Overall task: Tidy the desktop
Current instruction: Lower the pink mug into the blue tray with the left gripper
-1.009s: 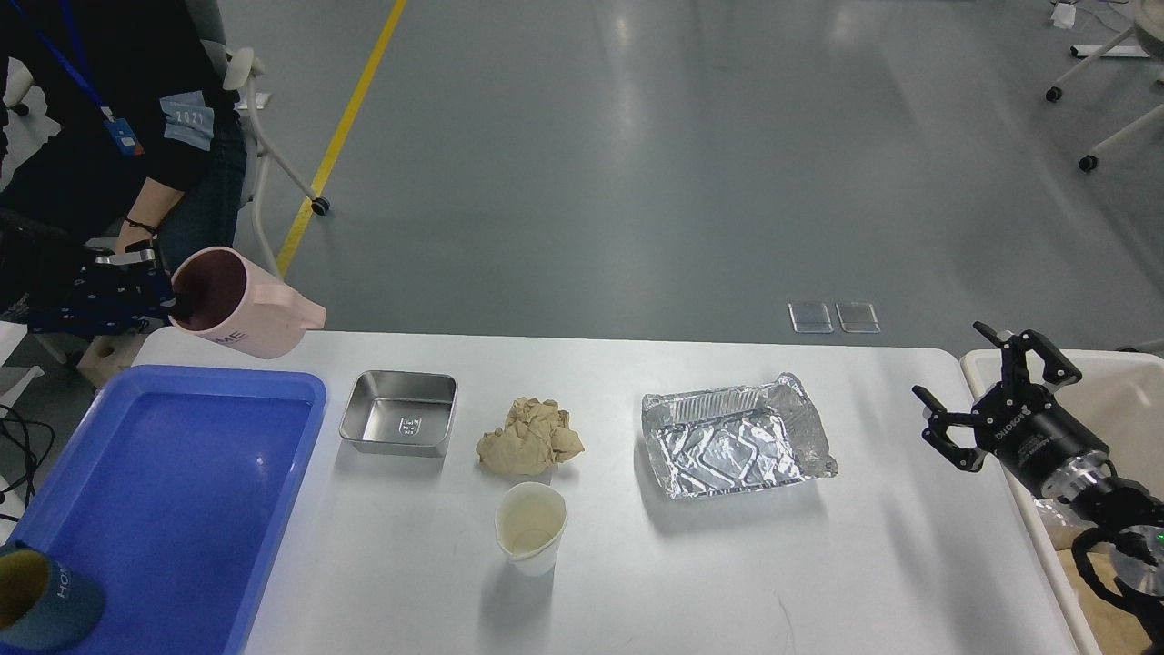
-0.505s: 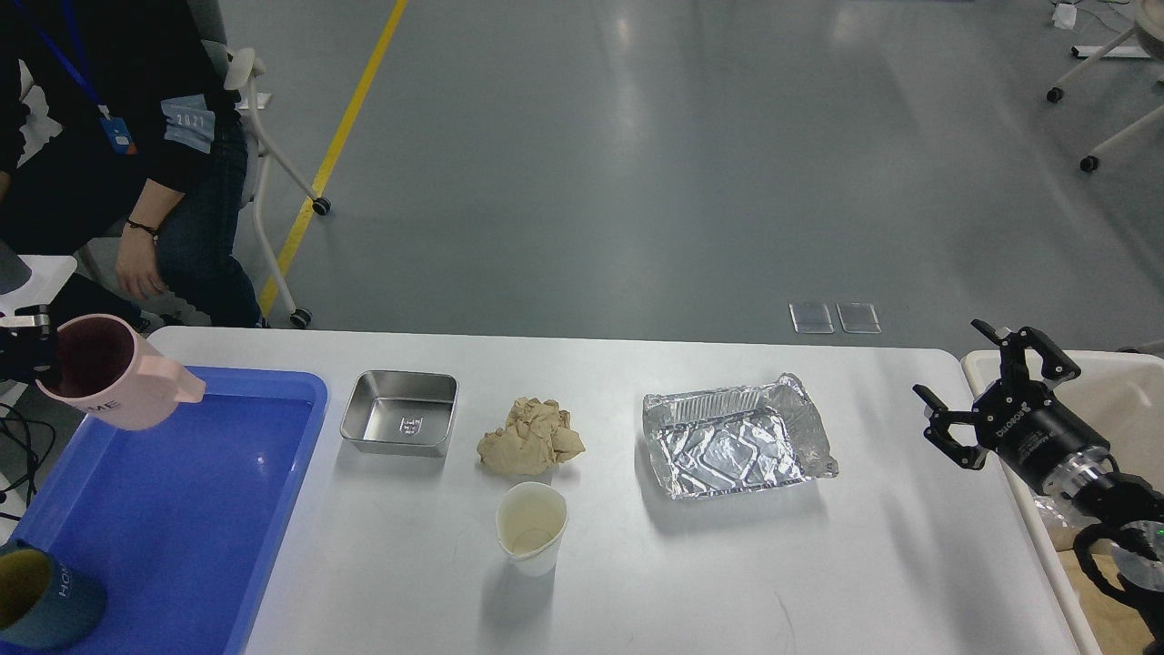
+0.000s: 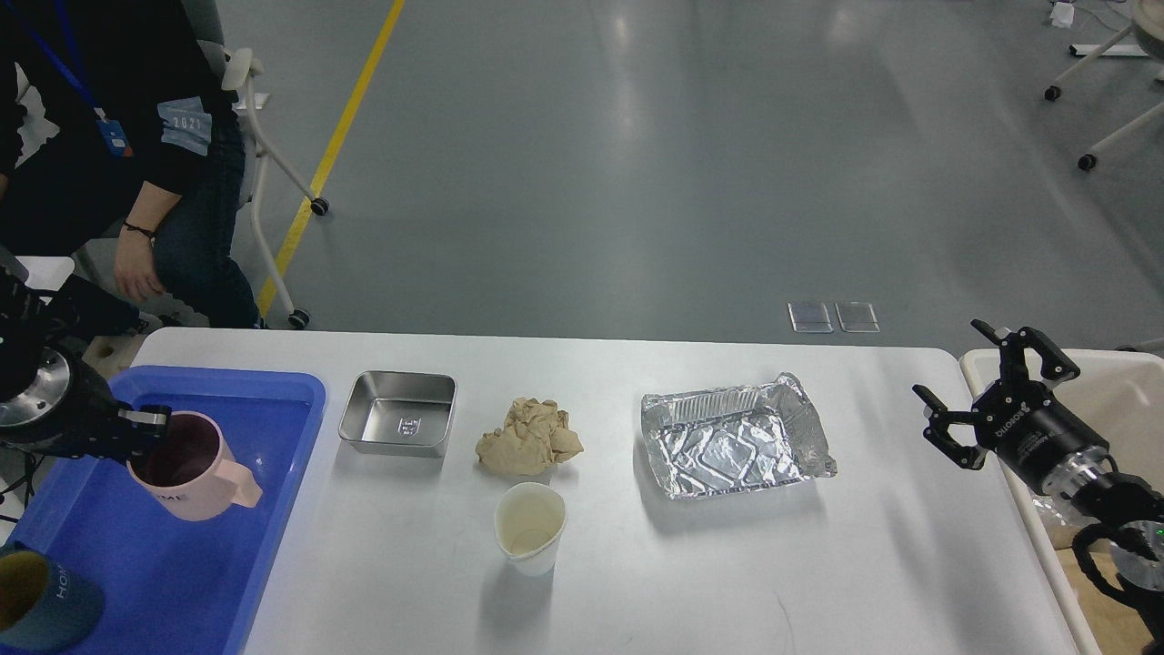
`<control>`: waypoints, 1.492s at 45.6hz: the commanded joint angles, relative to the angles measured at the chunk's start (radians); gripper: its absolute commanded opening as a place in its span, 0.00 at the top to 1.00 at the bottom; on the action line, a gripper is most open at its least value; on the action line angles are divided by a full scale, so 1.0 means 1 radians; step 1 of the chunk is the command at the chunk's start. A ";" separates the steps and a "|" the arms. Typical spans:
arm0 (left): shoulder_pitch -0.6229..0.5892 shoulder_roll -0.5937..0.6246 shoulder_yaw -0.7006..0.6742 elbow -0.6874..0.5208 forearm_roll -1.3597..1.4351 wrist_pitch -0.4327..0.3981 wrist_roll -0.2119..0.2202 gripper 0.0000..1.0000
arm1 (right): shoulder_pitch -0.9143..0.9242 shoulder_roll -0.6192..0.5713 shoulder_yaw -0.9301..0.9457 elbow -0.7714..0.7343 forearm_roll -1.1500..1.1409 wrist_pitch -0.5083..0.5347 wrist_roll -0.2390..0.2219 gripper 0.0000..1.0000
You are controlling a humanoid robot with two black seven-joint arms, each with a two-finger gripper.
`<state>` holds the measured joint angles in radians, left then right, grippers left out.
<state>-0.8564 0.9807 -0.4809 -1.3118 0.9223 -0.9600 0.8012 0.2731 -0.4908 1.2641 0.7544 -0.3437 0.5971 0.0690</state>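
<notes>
The white desktop (image 3: 746,582) carries a steel tray (image 3: 398,412), a crumpled brown paper (image 3: 529,438), a white paper cup (image 3: 530,527) and a crumpled foil tray (image 3: 732,445). My left gripper (image 3: 145,435) is shut on the rim of a pink mug (image 3: 193,467), holding it upright over the blue tray (image 3: 273,473) at the left. A dark teal mug (image 3: 41,600) lies in the tray's near corner. My right gripper (image 3: 987,396) is open and empty above the table's right edge.
A cream bin (image 3: 1123,400) stands beyond the right edge of the table, under my right arm. A seated person in dark clothes (image 3: 100,164) is at the far left behind the table, by a white chair (image 3: 264,136).
My left gripper has carried the pink mug from above the table's back left corner down and toward me to above the blue tray. My right arm has not moved.
</notes>
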 commanded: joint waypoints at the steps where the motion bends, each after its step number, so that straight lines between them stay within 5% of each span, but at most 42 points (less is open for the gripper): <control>1: 0.020 -0.034 0.004 0.000 0.017 0.000 0.015 1.00 | 0.000 -0.002 0.000 -0.003 0.000 0.001 0.000 0.00; 32: 0.042 0.039 0.137 -0.069 0.044 0.000 0.043 1.00 | -0.002 0.000 0.003 -0.006 0.000 0.001 0.002 0.00; 68: 0.120 -0.037 0.133 -0.067 0.115 0.000 0.043 1.00 | -0.005 -0.002 0.006 -0.004 0.000 0.001 0.002 0.00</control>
<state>-0.7346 0.9385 -0.3415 -1.3790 1.0375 -0.9598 0.8437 0.2672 -0.4939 1.2702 0.7492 -0.3436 0.5981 0.0706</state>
